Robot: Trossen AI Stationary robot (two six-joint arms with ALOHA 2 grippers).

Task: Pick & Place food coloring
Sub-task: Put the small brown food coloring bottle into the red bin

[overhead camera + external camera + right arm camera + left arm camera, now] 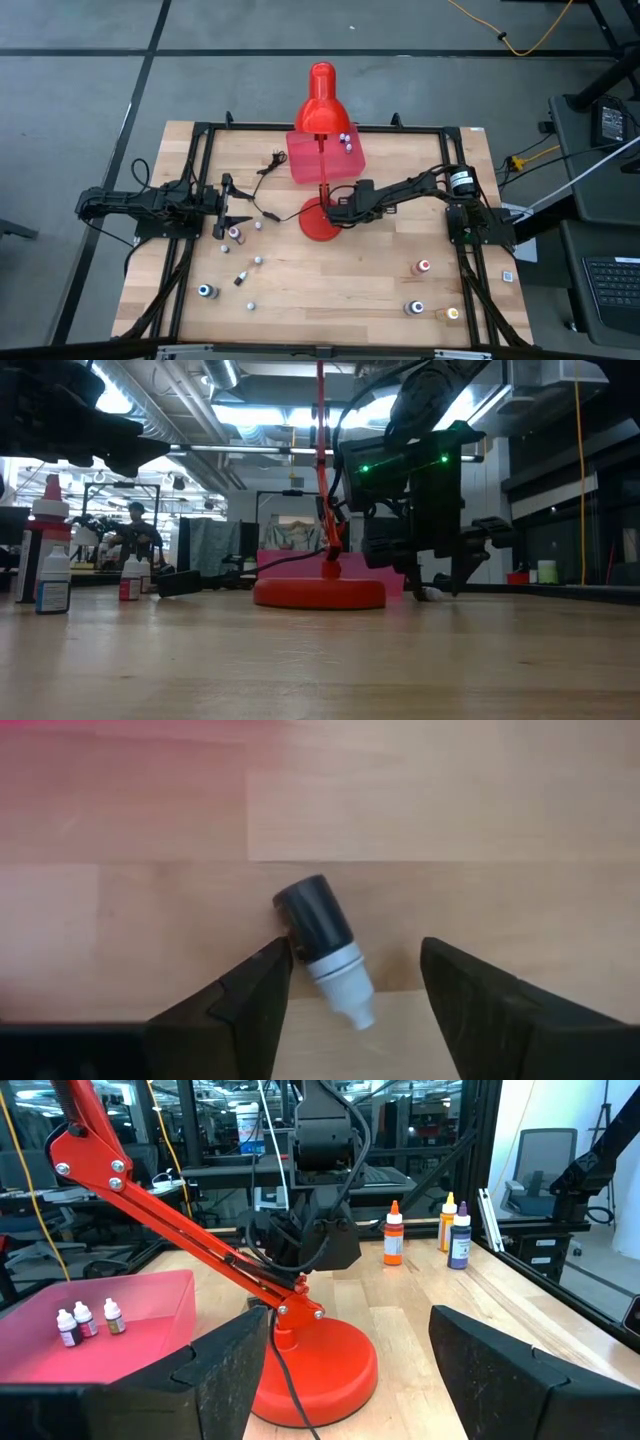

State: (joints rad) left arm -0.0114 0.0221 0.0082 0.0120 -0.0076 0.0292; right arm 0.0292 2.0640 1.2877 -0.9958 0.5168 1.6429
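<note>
The wooden table (330, 280) sat in a wide workshop of racks and ceiling lights, with a person far off behind it in the low view; I ran both arms from away. The dark bottle (322, 948) lay on its side on the boards, beside the red lamp base (322, 222); its long axis ran aslant between the right gripper (352, 982) fingers, the dark bottom pointing away from the wrist and the pale cap (345, 985) toward it. I judged it light, stiff and smooth, apt to roll or skid; I would have taken it across the dark body, not the narrow cap. The right fingers stood apart, one nearly touching the body, nothing clamped. Three small bottles (88, 1320) stood in the pink tray (150, 1305); others stood scattered over the table's front, three (447, 1230) at the far right edge. The left gripper (350, 1370) waited raised at the table's left, fingers apart and empty, facing the lamp.
</note>
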